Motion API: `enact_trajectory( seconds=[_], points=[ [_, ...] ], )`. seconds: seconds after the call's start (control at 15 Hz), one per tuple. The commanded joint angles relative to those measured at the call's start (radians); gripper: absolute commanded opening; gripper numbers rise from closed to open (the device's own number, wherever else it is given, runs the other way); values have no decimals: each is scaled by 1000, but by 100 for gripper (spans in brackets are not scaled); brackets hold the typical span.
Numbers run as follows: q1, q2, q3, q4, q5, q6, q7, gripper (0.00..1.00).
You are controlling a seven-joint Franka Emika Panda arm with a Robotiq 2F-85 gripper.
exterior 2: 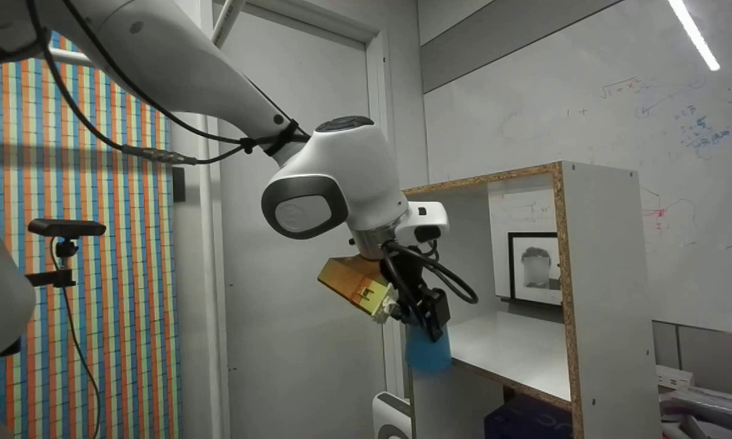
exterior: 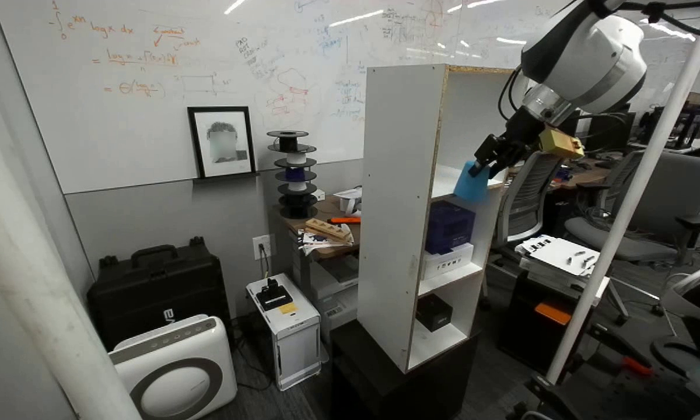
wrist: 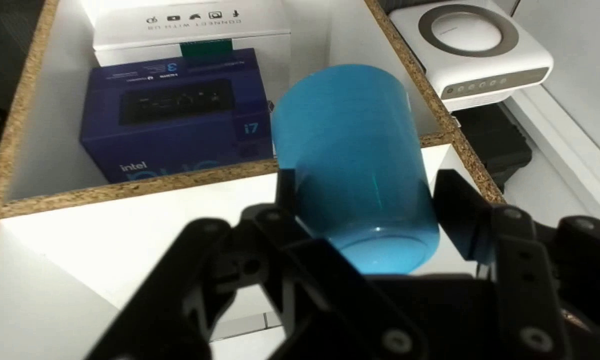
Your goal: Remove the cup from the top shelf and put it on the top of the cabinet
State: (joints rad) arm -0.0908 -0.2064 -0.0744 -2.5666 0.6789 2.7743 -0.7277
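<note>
In an exterior view: tool [exterior: 485, 171] is clamped on the blue cup [exterior: 471, 188], held in the air just in front of the top shelf [exterior: 443, 181], right of the side panel of the cabinet [exterior: 394, 210]. Reads as the remove step, about done; placing not yet. Next move likely calls for: back off a touch, raise cup above the cabinet top [exterior: 479, 69], then over and down. Only this angle shows the bottom bay with its black box [exterior: 434, 312].

In an exterior view: cup hangs wide end down, by the left end of the shelf's front edge [exterior 2: 506, 381]. Only here does the framed picture [exterior 2: 535, 268] show through the cabinet's back. In both exterior views cabinet top is just an edge; landing surface hidden.

Wrist view: fingers [wrist: 455, 210] sit left and right of cup, narrow end toward the tool; clearest look at the grip. Print on the blue box [wrist: 180, 115] in the bay below reads only here. Cup looks slightly tilted; probably level it before release.
</note>
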Motion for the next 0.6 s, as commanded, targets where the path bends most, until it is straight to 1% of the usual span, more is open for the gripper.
enact_trajectory(
  seconds=[0.0, 0.2, 0.4, 0.53],
  points=[
    [-8, -164, -24, -89, -156, -16, 147, 43],
    [-16, -275, -49, -113, -315, -46, 274, 43],
    [-29, -402, -67, -90, -448, -167, 391, 43],
    [-24, -479, -85, -56, -490, -240, 433, 43]
  ],
)
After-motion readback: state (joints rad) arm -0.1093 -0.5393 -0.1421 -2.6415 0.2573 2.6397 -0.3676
